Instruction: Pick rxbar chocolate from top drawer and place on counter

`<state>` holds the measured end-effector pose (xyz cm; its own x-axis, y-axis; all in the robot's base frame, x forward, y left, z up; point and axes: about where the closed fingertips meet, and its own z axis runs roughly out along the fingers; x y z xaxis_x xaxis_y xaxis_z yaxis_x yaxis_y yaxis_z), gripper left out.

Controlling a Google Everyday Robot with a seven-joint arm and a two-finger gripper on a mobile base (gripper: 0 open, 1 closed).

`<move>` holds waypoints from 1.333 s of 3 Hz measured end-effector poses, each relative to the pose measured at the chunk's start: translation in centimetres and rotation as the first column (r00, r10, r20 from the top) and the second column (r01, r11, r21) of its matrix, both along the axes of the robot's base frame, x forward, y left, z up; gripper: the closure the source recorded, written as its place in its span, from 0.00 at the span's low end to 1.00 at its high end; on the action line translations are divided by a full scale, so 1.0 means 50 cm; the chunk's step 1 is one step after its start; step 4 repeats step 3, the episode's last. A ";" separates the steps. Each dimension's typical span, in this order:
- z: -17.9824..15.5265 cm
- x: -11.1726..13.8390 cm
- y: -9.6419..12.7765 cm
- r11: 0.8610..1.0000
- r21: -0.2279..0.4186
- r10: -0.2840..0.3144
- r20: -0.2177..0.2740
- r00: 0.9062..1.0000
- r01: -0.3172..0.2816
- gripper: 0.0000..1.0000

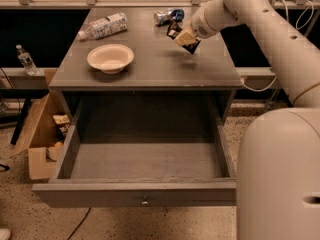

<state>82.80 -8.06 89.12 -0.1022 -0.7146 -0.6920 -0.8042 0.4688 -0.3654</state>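
Rxbar chocolate [174, 31], a flat bar in a dark glossy wrapper, hangs tilted in the upper right of frame, just above the counter [150, 71] with its smooth grey top. Lower down I see the top drawer [135, 195] standing open, a wide shallow grey box. A round white bowl [110, 58] sits upper left. My gripper [186, 37] is letting go of the bar.
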 end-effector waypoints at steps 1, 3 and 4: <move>-0.005 0.007 -0.021 1.000 0.003 -0.013 -0.013 1.000 0.013 0.03; 0.075 -0.035 -0.193 0.996 -0.006 -0.093 0.014 0.996 0.093 0.00; 0.075 -0.035 -0.193 0.996 -0.006 -0.093 0.014 0.996 0.093 0.00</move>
